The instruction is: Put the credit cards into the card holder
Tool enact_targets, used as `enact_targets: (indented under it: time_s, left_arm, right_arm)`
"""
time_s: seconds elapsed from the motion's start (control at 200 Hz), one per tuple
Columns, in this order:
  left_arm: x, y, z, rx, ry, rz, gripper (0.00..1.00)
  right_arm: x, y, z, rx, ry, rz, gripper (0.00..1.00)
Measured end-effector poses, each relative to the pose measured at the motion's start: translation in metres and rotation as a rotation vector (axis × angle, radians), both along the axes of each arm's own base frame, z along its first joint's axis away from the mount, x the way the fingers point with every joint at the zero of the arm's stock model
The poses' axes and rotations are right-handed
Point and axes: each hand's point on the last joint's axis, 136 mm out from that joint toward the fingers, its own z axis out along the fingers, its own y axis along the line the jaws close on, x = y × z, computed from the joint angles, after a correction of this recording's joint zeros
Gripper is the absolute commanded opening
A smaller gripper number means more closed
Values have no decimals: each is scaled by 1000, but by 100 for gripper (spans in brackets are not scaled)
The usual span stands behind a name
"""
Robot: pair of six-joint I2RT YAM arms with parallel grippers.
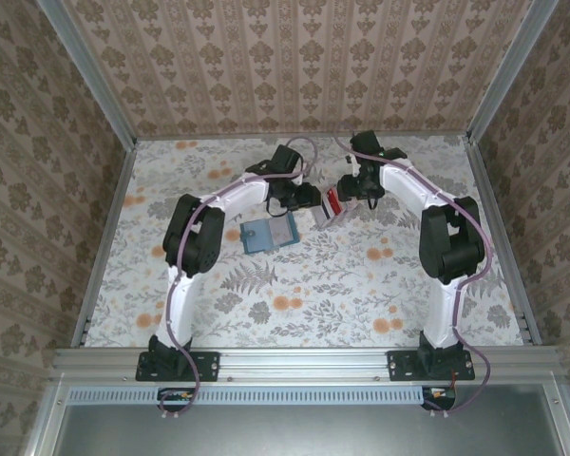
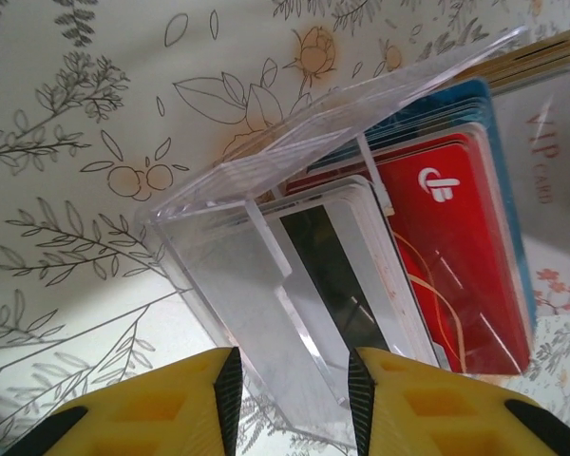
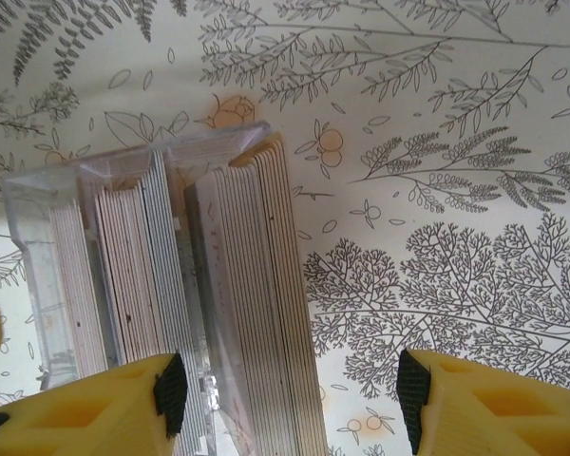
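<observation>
What my next move turns on is how the credit cards point(image 3: 256, 304) sit against the right gripper point(image 3: 290, 394). They stand on edge in a clear tray point(image 3: 38, 237), and the stack lies directly between that gripper's fingers. It crowds the left finger and leaves a wide strip of bare surface point(image 3: 475, 142) before the right one. The card edges run straight ahead from the gripper, parallel to the finger faces, so I judge that closing would pinch card faces, not ends. This gripper is released, jaws wide, grasping nothing.

The left gripper point(image 2: 293, 404) meets the same tray from the opposite side. Its jaws are parted more narrowly, with the tray's clear end wall in the gap. A sliver of surface shows beside one pad, so I read it as loose, not clamped.

The card holder point(image 1: 268, 234) lies flat on the surface behind and outboard of the left gripper, toward that arm's base, so the left arm is nearer. It is teal and oblong, paler on the side facing the tray.

From the left wrist I see a red card point(image 2: 456, 256) with a white logo and a pale card point(image 2: 332, 275) with a dark stripe.
</observation>
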Motion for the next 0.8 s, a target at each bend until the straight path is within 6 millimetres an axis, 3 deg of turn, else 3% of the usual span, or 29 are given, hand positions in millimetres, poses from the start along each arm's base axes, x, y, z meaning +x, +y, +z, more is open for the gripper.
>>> enact_targets:
  time_s: [0.135,0.8]
  left_arm:
    - [-5,-4,-14,3,35,-5,38]
    - [-8,-7,-21,-60,27,5,37]
  right_arm:
    - [1,0,-5,-5,13,2,63]
    - [3,-10,-12,-19,24,-17,60]
